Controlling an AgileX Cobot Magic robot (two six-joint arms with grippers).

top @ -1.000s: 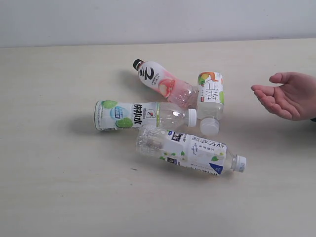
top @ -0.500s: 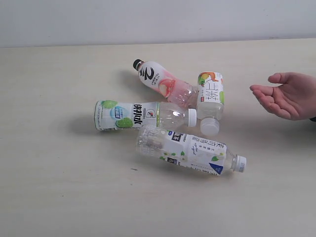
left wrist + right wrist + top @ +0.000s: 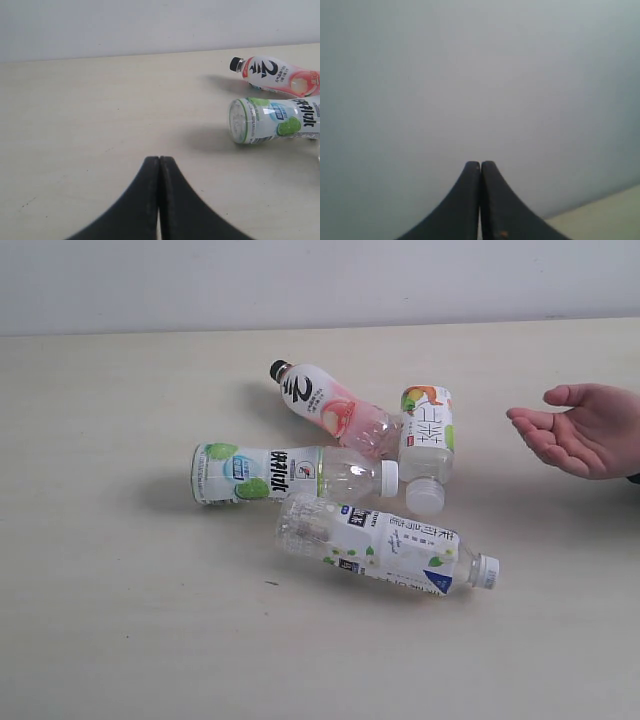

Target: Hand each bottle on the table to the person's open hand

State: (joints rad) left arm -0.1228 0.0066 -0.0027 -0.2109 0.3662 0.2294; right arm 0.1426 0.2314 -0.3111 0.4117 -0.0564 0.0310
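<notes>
All four bottles lie on their sides in a loose pile mid-counter: pink bottle at 12 o'clock, orange-green bottle at 2, lime-green bottle at 9, leafy bottle at 5. The person's hand waits palm-up at 3 o'clock, well apart, probably leaving handover room. Left end effector is pinched closed on nothing, low over bare counter and facing the lime-green bottle's base. Right end effector is likewise closed and empty, aimed at blank wall. Nothing's picked yet, I'd say.
</notes>
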